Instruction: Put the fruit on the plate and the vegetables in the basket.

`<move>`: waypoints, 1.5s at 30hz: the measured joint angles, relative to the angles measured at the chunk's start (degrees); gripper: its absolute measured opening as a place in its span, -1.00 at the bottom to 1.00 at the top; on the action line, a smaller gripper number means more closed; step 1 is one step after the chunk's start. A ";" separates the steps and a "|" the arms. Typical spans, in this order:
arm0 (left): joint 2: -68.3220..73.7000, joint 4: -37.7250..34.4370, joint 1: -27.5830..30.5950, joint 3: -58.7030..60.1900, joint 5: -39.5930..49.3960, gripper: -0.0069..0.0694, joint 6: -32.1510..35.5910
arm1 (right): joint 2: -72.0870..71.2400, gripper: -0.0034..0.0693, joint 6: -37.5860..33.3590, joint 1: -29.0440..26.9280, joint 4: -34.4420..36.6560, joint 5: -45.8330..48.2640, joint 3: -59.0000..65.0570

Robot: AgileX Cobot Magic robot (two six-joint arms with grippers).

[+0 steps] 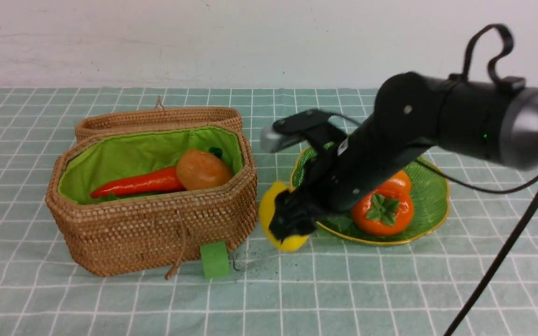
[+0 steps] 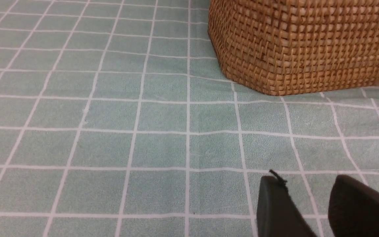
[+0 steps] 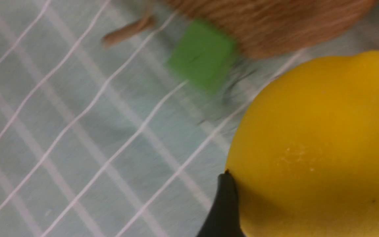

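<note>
Front view: right gripper [image 1: 290, 224] clamped on lemon [image 1: 276, 214], just beside plate [image 1: 430, 219]. Lift clear of rim, set near persimmon [image 1: 383, 210]. Left gripper [image 2: 308, 204] fingers apart, holding nothing.

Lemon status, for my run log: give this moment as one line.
right gripper: shut on lemon, beside plate | left gripper: open, idle | basket: red chili pepper, potato | plate: persimmon

You see the basket [image 2: 304, 46] w/ its woven wall on the checked cloth [image 2: 110, 131]. Left gripper [image 2: 308, 210] fingers [image 2: 275, 210] sit apart, just above cloth, near the basket.
</note>
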 joint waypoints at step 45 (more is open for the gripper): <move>0.00 0.00 0.00 0.00 0.00 -0.19 0.00 | -27.28 -0.95 8.73 -12.89 -8.29 30.49 4.09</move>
